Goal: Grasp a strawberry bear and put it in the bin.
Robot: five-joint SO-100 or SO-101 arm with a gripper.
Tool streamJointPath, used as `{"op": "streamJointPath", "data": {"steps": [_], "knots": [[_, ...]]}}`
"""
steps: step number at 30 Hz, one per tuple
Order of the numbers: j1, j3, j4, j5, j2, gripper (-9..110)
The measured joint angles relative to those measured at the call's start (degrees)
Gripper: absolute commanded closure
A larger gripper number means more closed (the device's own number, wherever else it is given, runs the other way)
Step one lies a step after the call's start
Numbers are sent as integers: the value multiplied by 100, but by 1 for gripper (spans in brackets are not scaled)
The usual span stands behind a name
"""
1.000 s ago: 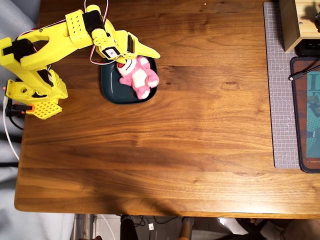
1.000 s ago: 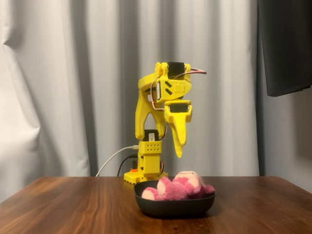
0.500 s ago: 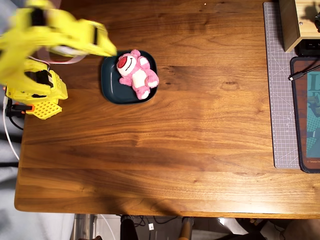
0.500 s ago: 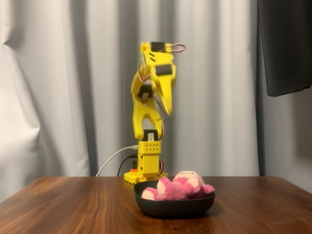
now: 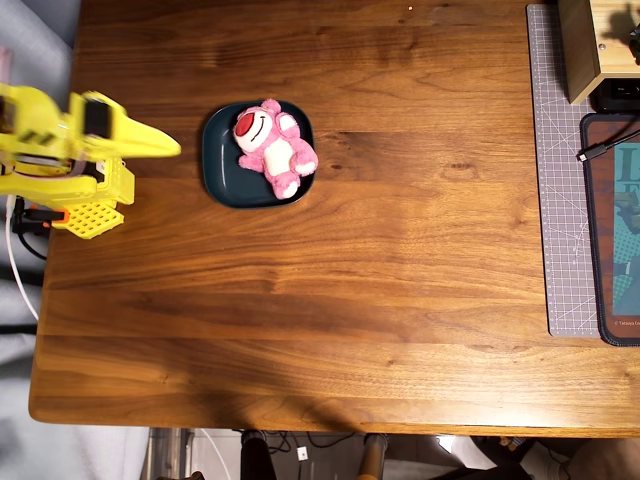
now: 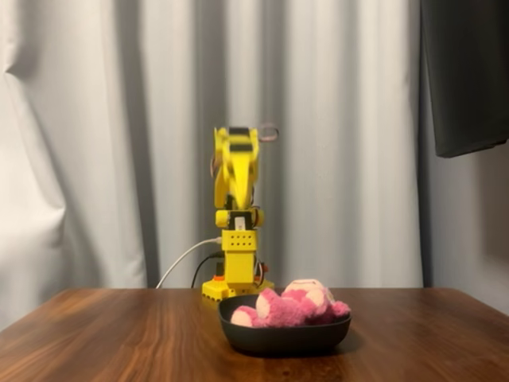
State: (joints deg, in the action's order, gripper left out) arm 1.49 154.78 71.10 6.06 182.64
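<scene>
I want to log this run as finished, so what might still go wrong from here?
Two small risks. The strawberry bear lies in the bin off-centre, with one leg over the rim on the right of the overhead view, so a knock might tip it onto the table. The gripper points at the bin from close by, so a forward move might push the dish.

Yellow arm folded back, claw (image 5: 172,148) closed, empty.

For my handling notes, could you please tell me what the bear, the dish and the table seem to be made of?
The strawberry bear looks like fuzzy pink plush fabric. The bin seems smooth matte ceramic or plastic; I cannot tell which. The table shows wood grain with a satin sheen.
</scene>
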Motion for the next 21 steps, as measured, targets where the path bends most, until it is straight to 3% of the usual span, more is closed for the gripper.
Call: {"op": "streamJointPath", "data": {"steps": [10,21], "knots": [[185,2074,-123,9,949,101],[167,2118,-9,9,949,101]]}}
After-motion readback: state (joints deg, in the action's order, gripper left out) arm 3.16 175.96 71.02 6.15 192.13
